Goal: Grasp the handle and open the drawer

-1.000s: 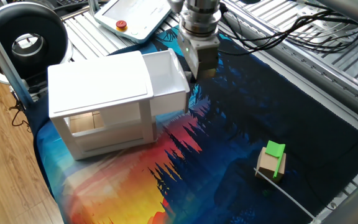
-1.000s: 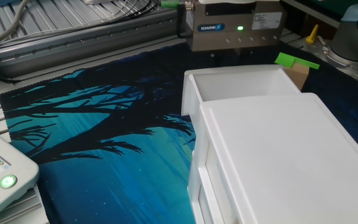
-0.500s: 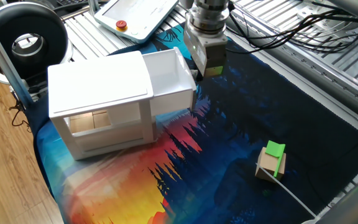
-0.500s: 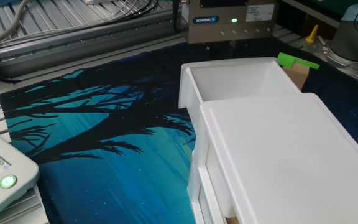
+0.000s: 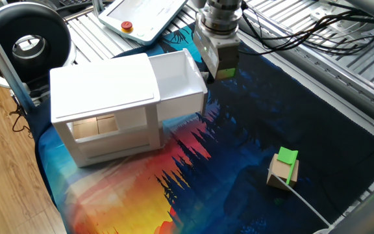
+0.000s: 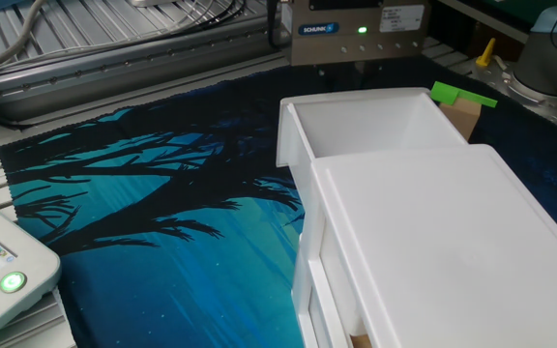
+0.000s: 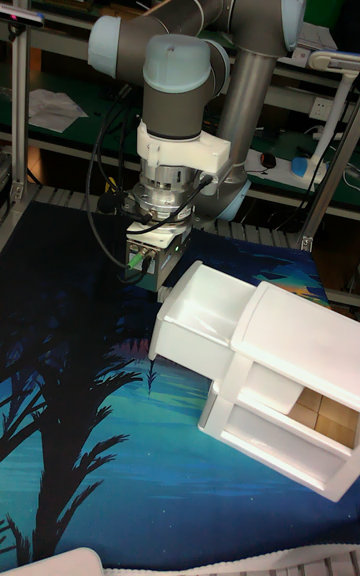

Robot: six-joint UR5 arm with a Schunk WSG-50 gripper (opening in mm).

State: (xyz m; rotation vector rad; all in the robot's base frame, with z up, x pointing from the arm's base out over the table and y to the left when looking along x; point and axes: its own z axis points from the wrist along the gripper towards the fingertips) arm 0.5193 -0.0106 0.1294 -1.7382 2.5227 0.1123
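Drawer: the white drawer (image 5: 177,81) stands pulled well out of the upper slot of the white cabinet (image 5: 106,104); its tray looks bare inside in all three views.
Handle: hidden in every view; it would sit on the drawer front, on the side facing the tool, so its exact place cannot be told.
Tool: the tool (image 5: 208,77) hangs straight down from the grey arm (image 7: 200,16), right against the drawer front. Its fingertips are lost behind the front wall and its own body, so I cannot tell whether they are apart or clamped on the handle.
Cabinet: lies on the printed cloth (image 5: 252,130) covering the desk; its upper compartment shows tan wooden blocks (image 7: 320,414) inside.
Other things: a small tan block with a green top (image 5: 284,167) stands on the cloth, well apart from the cabinet. A white pendant with a red button (image 5: 138,16) lies beyond the cloth's edge.
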